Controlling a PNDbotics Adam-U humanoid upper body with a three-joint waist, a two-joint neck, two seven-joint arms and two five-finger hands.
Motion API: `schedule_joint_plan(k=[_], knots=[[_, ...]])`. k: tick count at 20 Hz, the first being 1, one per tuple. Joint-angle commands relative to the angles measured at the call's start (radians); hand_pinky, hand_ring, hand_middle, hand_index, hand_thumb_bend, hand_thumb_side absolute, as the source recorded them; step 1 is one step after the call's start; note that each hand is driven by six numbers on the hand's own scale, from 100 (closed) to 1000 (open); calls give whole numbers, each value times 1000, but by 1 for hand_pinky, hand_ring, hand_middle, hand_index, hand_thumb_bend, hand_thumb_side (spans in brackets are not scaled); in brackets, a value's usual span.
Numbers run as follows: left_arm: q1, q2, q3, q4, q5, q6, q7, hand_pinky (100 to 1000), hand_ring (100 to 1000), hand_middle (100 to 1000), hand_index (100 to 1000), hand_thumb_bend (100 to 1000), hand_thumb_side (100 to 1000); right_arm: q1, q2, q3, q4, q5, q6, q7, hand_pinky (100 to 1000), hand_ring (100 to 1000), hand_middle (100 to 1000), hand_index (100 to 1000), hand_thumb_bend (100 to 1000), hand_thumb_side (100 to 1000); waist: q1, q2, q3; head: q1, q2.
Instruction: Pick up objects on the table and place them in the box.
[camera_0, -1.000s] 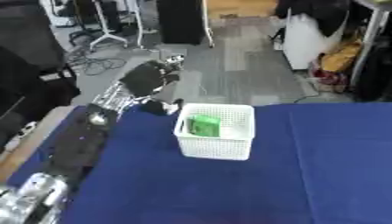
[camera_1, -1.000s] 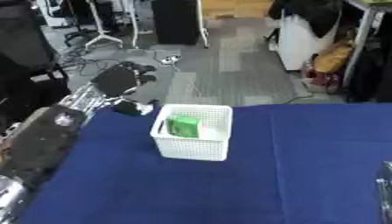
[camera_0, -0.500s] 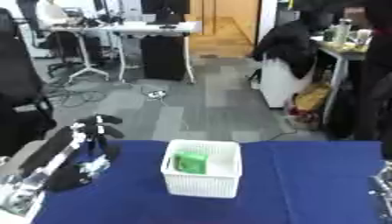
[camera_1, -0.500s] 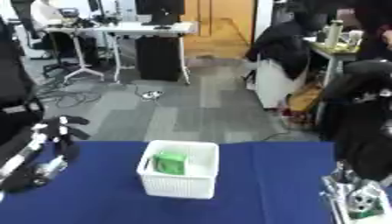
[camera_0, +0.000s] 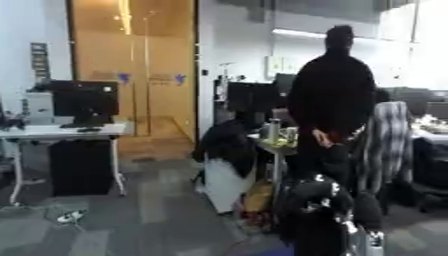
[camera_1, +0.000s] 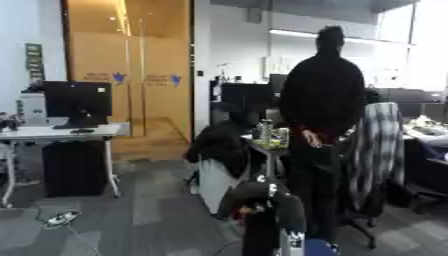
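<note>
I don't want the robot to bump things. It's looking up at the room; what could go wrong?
Neither table nor box is in view, so any reach now would be blind. A black robot arm is raised at the bottom edge and might knock something unseen.

Head cameras level, facing office.

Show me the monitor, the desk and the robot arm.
monitor (camera_0: 83, 102): left eye view, middle of its dark screen.
desk (camera_0: 61, 131): left eye view, its white top.
robot arm (camera_0: 313, 212): left eye view, its dark upper part.
</note>
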Motion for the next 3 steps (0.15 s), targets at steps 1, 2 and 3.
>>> schedule_joint_plan(k=[1, 2, 3], knots=[[-5, 28, 4, -16, 5, -1, -16, 310, 518, 616, 681, 165, 1000, -25, -4, 6, -15, -16, -4, 12, 252, 309, 332, 527, 240, 1000, 4, -7, -3, -11, 1], [-3, 29, 4, -16, 5, -3, -18, 311, 518, 615, 681, 164, 1000, -25, -3, 5, -15, -19, -4, 13, 253, 309, 332, 527, 239, 1000, 4, -7, -4, -7, 11], [-2, 29, 5, -16, 5, -4, -20, 311, 518, 616, 681, 165, 1000, -25, -2, 5, -15, -22, -4, 15, 252, 309, 332, 527, 244, 1000, 5, -7, -5, -6, 14]])
